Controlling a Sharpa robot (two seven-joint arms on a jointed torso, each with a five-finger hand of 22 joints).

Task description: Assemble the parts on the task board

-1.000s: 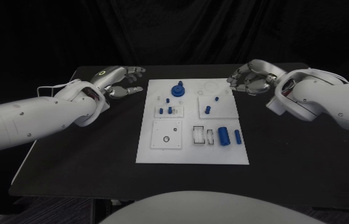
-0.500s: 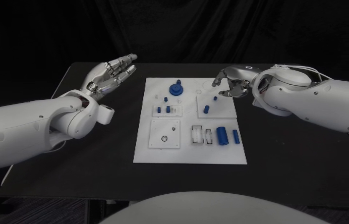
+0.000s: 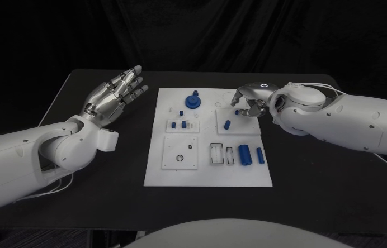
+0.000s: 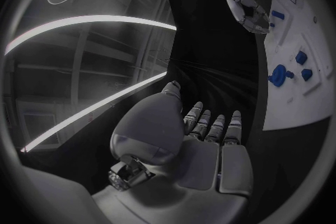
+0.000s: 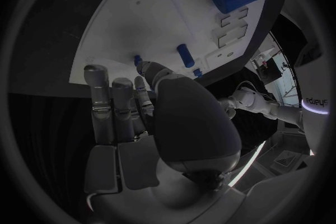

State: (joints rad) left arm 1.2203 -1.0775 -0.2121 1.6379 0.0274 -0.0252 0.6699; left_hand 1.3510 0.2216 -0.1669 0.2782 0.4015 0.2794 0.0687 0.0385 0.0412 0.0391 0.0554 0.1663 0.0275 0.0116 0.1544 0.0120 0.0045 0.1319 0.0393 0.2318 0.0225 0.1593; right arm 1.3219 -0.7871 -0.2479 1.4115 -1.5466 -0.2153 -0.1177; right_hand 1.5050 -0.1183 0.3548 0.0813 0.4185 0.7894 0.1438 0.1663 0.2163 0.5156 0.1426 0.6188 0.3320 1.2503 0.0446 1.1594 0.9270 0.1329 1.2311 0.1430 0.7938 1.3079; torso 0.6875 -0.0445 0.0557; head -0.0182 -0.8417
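Left arm: it comes in over the table's [image 3: 97, 203] left side and lifts up, away from the white board [image 3: 208, 172].
Left hand [image 3: 115, 94]: it is flat and wide, fingers straight and a little apart. It holds nothing and hangs above the bare table beside the board's far left corner.
Right arm: it bends in over the board's right edge.
Right hand [image 3: 248, 101]: its fingers curl down over the board's far right part, near a small blue peg [image 3: 227, 124]. Whether it pinches anything cannot be told.
Blue pieces: a round knob [image 3: 193, 99] stands near the far edge; a fat cylinder [image 3: 244, 153] lies near the right edge.
Left wrist view: the flat palm [image 4: 203, 148], and the right hand [image 4: 251, 11] over the board.
Right wrist view: curled fingers [image 5: 115, 109] close above the board, by the peg [image 5: 186, 55].
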